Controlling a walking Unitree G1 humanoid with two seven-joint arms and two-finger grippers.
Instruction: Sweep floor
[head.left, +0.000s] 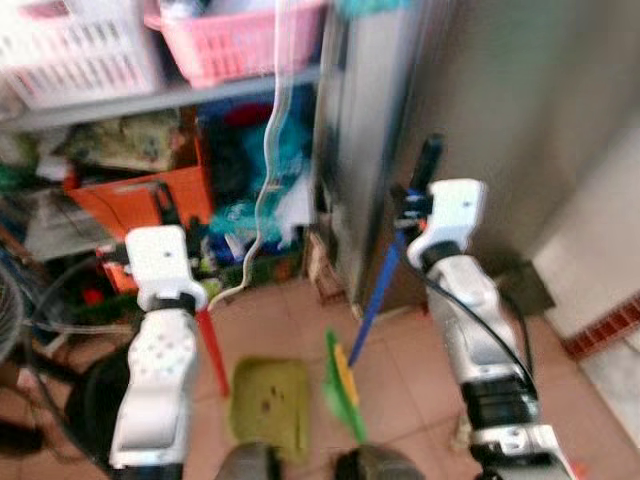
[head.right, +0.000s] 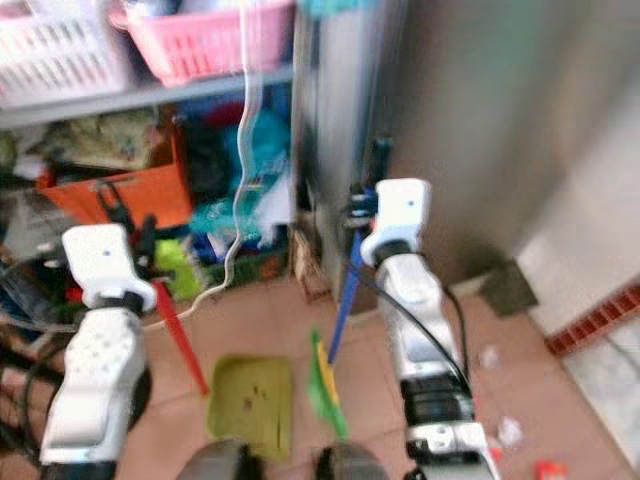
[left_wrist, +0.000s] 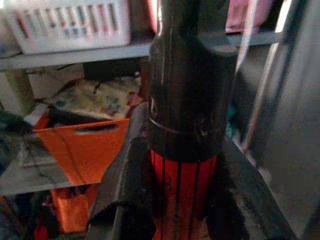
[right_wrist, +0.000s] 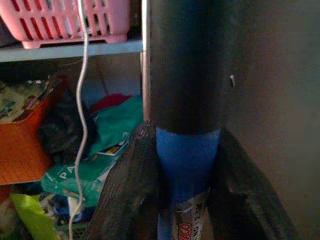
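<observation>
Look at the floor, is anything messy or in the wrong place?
Yes. Small bits of litter lie scattered on the tiles by the robot's right side, not yet swept. The green dustpan sits flat on the floor, with a few dark specks on it.

Broom (head.left: 372, 310): blue shaft with a black grip at the top, green bristle head resting on the tiled floor (head.left: 290, 320). It leaned steeply, clamped in my right gripper (right_wrist: 185, 200) just below the black grip, a printed label under the fingers.

Dustpan (head.left: 270, 405): olive-green tray, lying flat on the tiles just beside the bristle head, a few dark specks inside. Its red handle (head.left: 212, 350), black-capped at the top, rose at a slant into my left gripper (left_wrist: 182, 200), pinched between both fingers.
</observation>
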